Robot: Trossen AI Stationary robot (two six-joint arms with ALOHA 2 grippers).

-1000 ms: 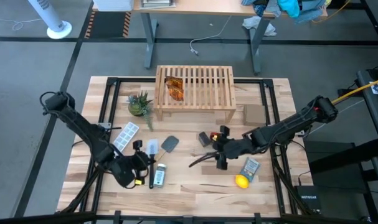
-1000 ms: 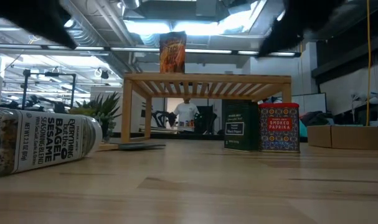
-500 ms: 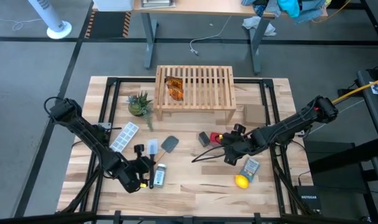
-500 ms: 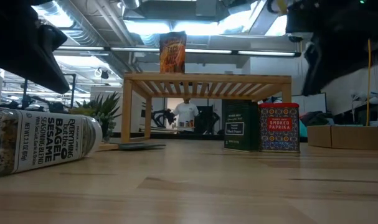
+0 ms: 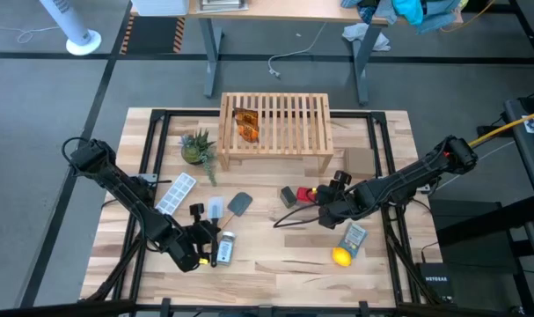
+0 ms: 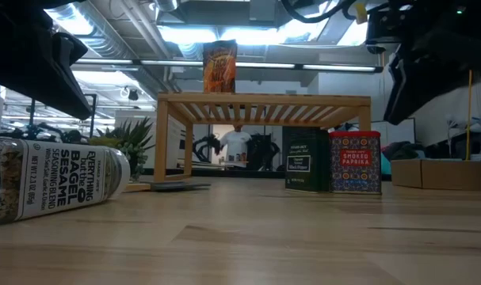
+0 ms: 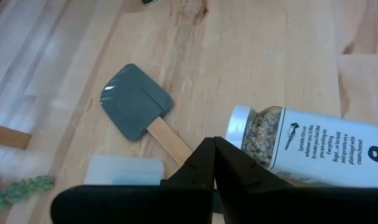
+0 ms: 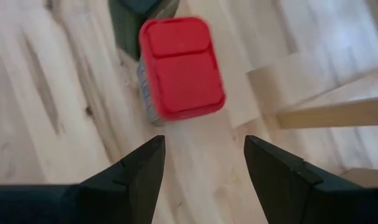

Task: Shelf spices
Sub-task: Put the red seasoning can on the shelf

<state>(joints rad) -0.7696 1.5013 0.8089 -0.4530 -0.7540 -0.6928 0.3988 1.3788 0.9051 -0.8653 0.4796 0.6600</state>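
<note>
Bottle (image 7: 313,138) of seeds, probably sesame mix, lies beside closed left end effector (image 7: 212,163); right end effector (image 8: 204,163) gapes.

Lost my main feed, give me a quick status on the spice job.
Right gripper open, above red box, nothing held. Left gripper shut, empty, beside bagel seasoning bottle lying on its side. One amber packet on shelf.

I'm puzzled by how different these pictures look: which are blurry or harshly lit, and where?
Low view: ceiling lights glare brightly, so both arms show as black shapes, yet the red tin label reads clearly. Right wrist view: the red tin and wood look soft, out of focus. Left wrist view: the bottle is fairly sharp. High view: evenly lit.
</note>
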